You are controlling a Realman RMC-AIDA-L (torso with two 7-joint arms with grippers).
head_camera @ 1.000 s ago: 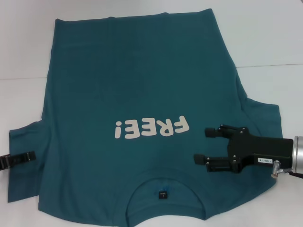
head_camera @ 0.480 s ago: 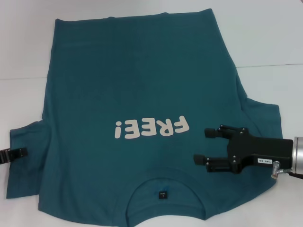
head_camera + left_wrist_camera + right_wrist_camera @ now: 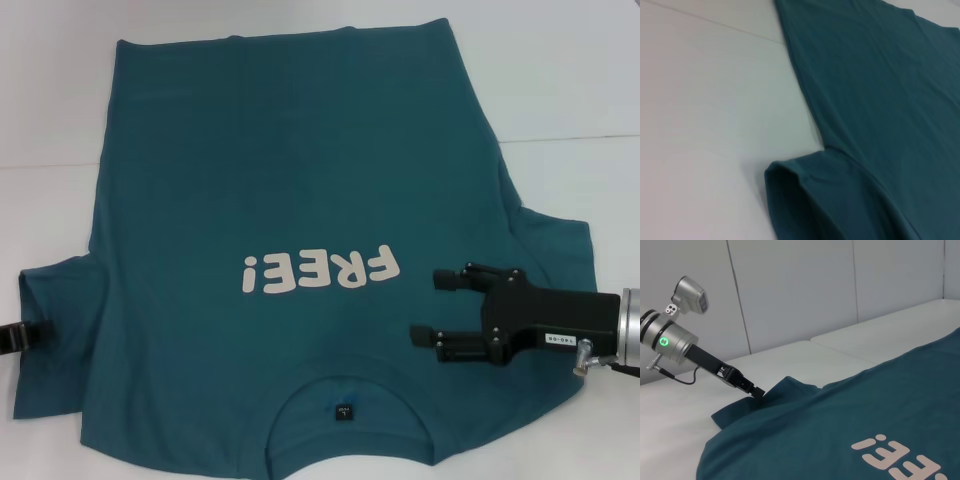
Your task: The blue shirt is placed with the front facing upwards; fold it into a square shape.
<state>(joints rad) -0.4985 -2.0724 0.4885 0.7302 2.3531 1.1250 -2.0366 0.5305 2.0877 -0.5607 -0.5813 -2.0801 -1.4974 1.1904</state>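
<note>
Two hands: the left hand (image 3: 30, 335) pinches the large teal-blue cotton shirt (image 3: 280, 180)'s sleeve at frame left and could slip; the right hand (image 3: 428, 308), spread, hovers lower right.

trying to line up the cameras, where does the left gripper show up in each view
Head view: left gripper at the picture's left edge, at the blue shirt's left sleeve.
Left wrist view: not in it; only sleeve, shirt body and table.
Right wrist view: far off, its tip at the raised sleeve.
Shared landmark: that left sleeve.
</note>
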